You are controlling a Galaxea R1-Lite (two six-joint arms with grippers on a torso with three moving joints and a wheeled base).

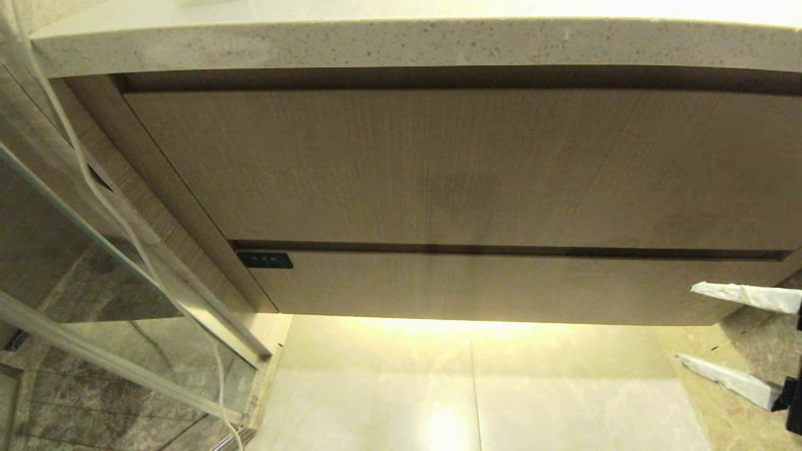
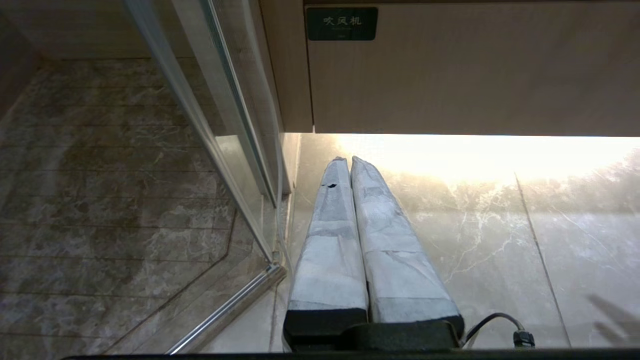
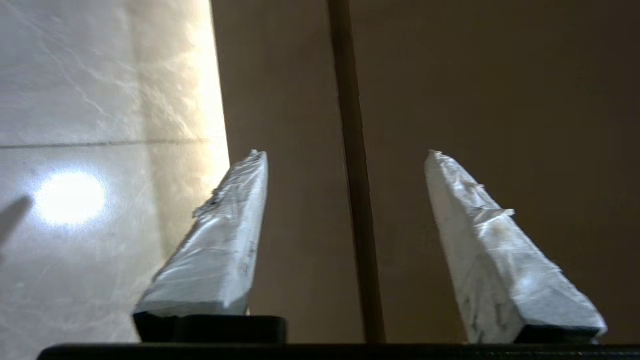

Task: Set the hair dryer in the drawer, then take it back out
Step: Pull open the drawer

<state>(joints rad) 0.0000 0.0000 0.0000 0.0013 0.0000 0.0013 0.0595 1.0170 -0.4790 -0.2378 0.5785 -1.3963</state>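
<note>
Drawer (image 1: 501,285): you see it closed under the taller panel (image 1: 438,166), black label (image 1: 264,260) at its front's upper left.
Hair dryer: not in sight; only a white cord (image 1: 94,188) hangs at the left.
Right gripper (image 1: 686,322): fingers apart, empty, at the drawer's right end.
Left gripper (image 2: 345,160): fingers together, low by the glass door (image 2: 200,125).

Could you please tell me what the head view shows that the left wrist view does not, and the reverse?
Only the head view shows the speckled countertop, the taller wood-grain panel above the drawer, and the right gripper with its fingers apart at the right edge. Only the left wrist view shows the left gripper, fingers together over the floor. Both show the closed drawer, its black label, the glass door and the marble floor.
</note>
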